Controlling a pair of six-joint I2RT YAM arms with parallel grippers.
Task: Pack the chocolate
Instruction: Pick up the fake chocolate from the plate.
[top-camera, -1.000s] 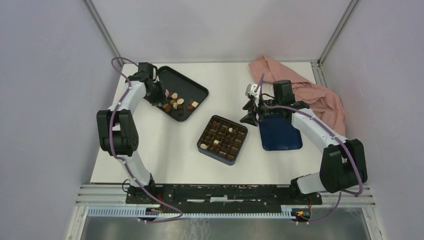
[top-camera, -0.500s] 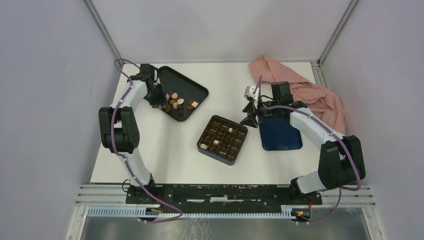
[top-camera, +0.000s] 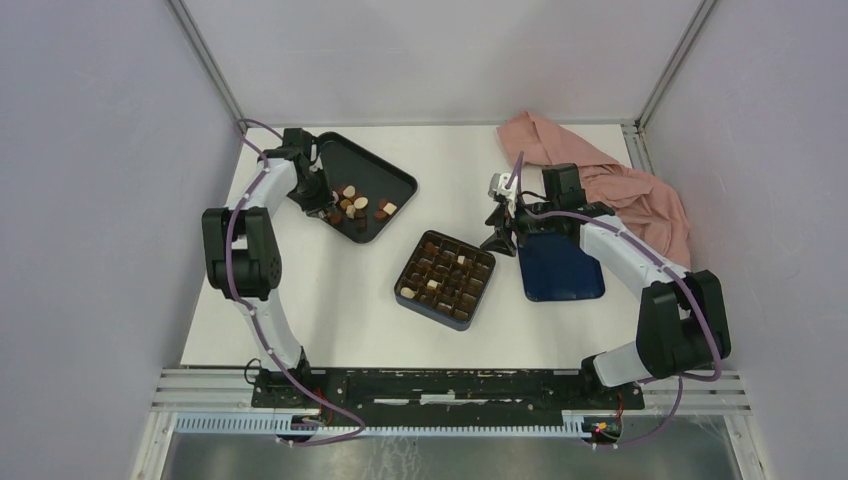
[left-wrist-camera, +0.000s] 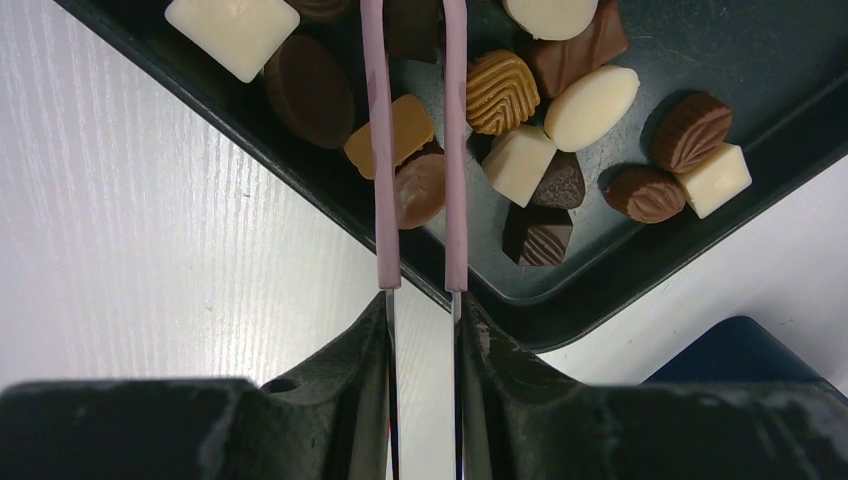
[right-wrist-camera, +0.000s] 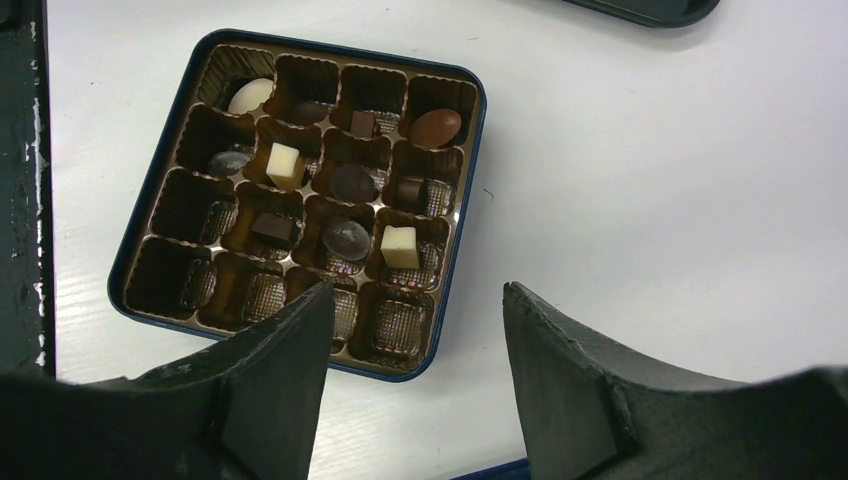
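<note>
Loose chocolate (left-wrist-camera: 590, 105) (top-camera: 360, 207), dark, light brown and cream pieces, lies in a black tray (left-wrist-camera: 720, 50) (top-camera: 398, 181). My left gripper (left-wrist-camera: 416, 60) (top-camera: 318, 200) reaches over the tray's left rim. Its long pink fingers (left-wrist-camera: 380, 150) stand narrowly apart over the pile. A brown piece (left-wrist-camera: 422, 188) and a dark piece lie between them, and the tips run off the top of the view. Several pieces sit in the blue grid box (right-wrist-camera: 460, 190) (top-camera: 446, 279). My right gripper (right-wrist-camera: 415, 290) (top-camera: 497, 232) hovers open and empty beside the box.
A dark blue lid (top-camera: 560, 270) lies right of the box, under the right arm. A pink cloth (top-camera: 610, 180) is bunched at the back right. Grey walls close in the white table (top-camera: 330, 290) on three sides.
The left arm has shifted a little farther over the tray, and its fingers have drawn slightly closer together. The right arm has hardly moved.
</note>
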